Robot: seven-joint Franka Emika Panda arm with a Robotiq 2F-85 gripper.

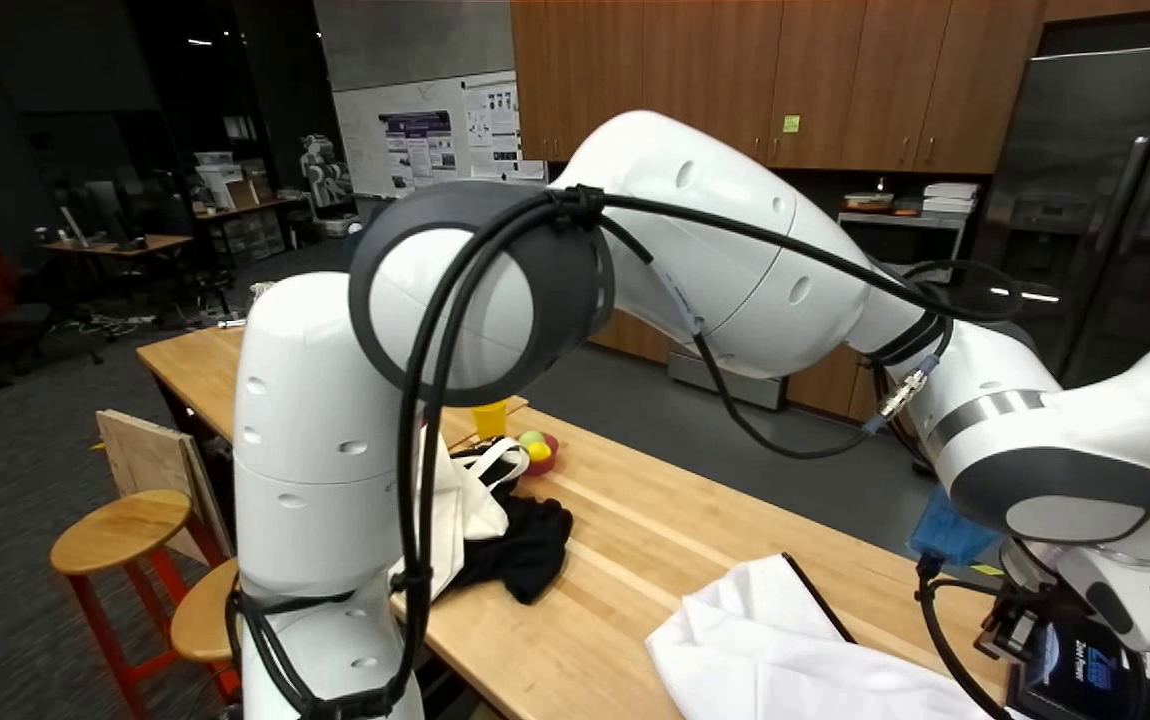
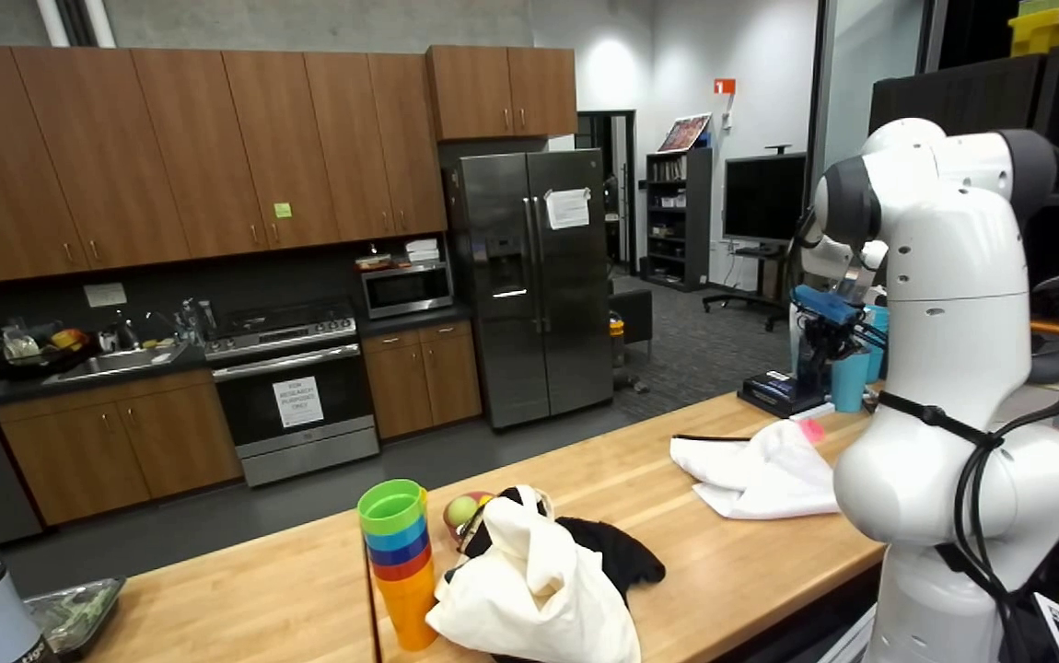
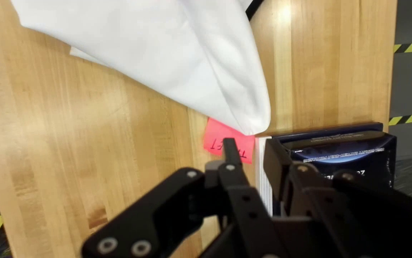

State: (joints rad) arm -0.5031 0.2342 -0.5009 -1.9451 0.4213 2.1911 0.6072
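the gripper (image 3: 253, 152) is hanging, jaws partway apart, gripping nothing; the cloth (image 3: 156, 57) is lying near, overlapping the note (image 3: 216, 137). with the box (image 3: 342, 154) sitting so close, lowering could be risking a knock.

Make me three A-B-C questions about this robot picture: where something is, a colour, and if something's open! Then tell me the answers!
1. Where is the pink note?
A) On the fridge
B) By the tip of the white cloth
C) In the sink

2. What colour is the top of the cup stack?
A) Green
B) Black
C) White

3. How is the pincer?
A) Shut tight
B) Hidden in every view
C) Open

1 B: the wrist view shows it there.
2 A: the uppermost rim is green in an exterior view.
3 C: a gap parts its fingers.
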